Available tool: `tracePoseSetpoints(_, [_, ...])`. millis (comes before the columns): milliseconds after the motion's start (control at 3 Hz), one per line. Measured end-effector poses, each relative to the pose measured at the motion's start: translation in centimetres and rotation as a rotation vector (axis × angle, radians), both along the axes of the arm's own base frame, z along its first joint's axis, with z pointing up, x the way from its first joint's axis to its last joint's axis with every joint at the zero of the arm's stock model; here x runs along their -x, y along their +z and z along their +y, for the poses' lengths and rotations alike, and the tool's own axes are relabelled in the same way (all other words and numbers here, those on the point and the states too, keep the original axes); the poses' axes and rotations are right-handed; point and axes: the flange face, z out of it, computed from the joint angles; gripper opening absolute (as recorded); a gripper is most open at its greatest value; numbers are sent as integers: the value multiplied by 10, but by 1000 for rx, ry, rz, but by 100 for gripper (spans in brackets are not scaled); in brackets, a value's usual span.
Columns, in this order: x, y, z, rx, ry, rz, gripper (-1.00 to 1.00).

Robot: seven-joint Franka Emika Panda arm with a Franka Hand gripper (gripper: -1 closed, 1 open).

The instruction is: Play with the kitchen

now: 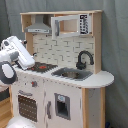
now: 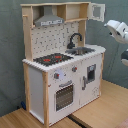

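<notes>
The kitchen [image 1: 60,70] [image 2: 62,60] is seen standing on a wooden floor [image 2: 100,112] before a grey-green curtain [image 2: 10,50]. In the first exterior view the arm [image 1: 15,55] is placed at 9 o'clock of the stovetop [image 1: 42,66]. The gripper is fully open. The counter's rounded end [image 1: 102,77] is left unobstructed.

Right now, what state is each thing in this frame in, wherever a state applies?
Oven door: closed.
Upper cabinet door: swung open in the second exterior view.
Lower cupboard door: closed.
Faucet: upright, spout arched over the sink.
Sink: nothing visible inside.
Stovetop: burners red, nothing standing on it.
Robot arm: raised in front of the kitchen; whether it touches anything cannot be told.
</notes>
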Motion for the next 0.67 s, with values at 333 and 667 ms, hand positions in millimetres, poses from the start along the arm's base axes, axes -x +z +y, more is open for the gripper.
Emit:
tracePoseSetpoints(333, [5,22,-22,-122,-15,-53,100])
tracePoseSetpoints(667, [6,36,-42,-234,-42,-103,100])
